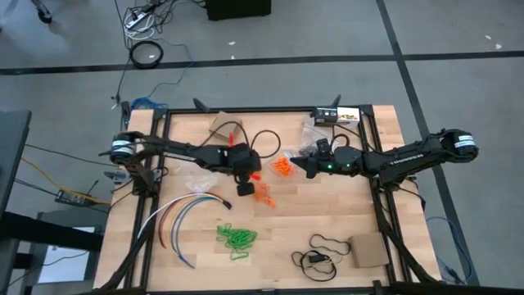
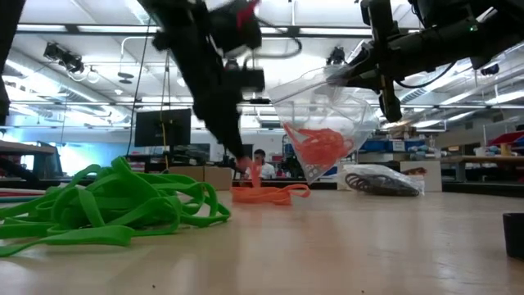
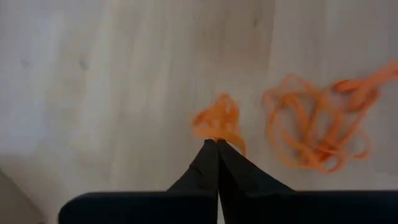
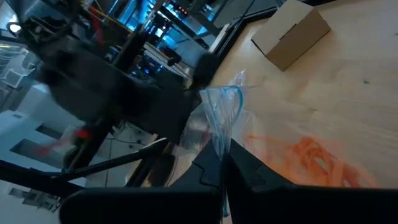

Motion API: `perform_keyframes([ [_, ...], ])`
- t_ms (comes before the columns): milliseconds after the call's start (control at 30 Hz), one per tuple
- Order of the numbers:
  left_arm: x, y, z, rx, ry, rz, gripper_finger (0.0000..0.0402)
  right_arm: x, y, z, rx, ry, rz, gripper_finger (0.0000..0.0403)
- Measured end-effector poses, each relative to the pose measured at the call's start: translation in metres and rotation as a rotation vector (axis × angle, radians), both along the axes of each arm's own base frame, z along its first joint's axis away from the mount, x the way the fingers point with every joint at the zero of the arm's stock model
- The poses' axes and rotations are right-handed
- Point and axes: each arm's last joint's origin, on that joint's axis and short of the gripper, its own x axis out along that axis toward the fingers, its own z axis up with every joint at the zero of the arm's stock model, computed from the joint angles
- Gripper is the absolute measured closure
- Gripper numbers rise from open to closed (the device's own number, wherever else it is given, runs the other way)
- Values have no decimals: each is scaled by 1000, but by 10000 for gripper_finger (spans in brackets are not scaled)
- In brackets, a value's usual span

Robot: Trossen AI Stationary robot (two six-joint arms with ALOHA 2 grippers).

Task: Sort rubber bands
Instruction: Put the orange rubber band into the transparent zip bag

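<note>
Orange rubber bands [image 1: 264, 195] lie in a small heap at mid-table and also show in the left wrist view [image 3: 317, 134]. My left gripper [image 3: 217, 142] is just left of the heap, shut on a few orange bands. My right gripper [image 4: 222, 155] is right of centre, shut on a clear plastic bag [image 2: 327, 115] with orange bands [image 2: 319, 147] inside. A heap of green bands [image 1: 236, 238] lies toward the near edge. A second clear bag with dark bands [image 2: 381, 180] lies farther back on the table. My left gripper pinches a small bunch of orange bands [image 3: 214, 123] between its two fingertips, coming from above and pointing down. The bunch sticks out just past the tips, close over the table beside the heap. My right gripper pinches the clear bag's upper rim [image 4: 221, 115] between its two fingers. The bag hangs below the hold, lifted clear of the table, with the orange bands gathered in its bottom [image 4: 317, 158].
Long curved coloured cables [image 1: 184, 217] lie near the left edge. A thin black cord loop [image 1: 323, 246] and a cardboard box [image 1: 368, 250] sit at the near right. Small boxes [image 1: 336, 116] stand at the far edge. A person shows in the room behind.
</note>
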Motion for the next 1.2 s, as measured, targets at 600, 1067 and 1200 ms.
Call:
perform_keyframes([
  [600,3,-11,125,91,-291,-118,401,0,0,-2,-7,22,-3,399],
  [1067,33,-19,102,90,-274,-197,401,0,-1,-2,31,6,-32,399],
  [1200,41,-18,89,97,-242,-214,401,0,-1,-1,35,3,-33,399],
])
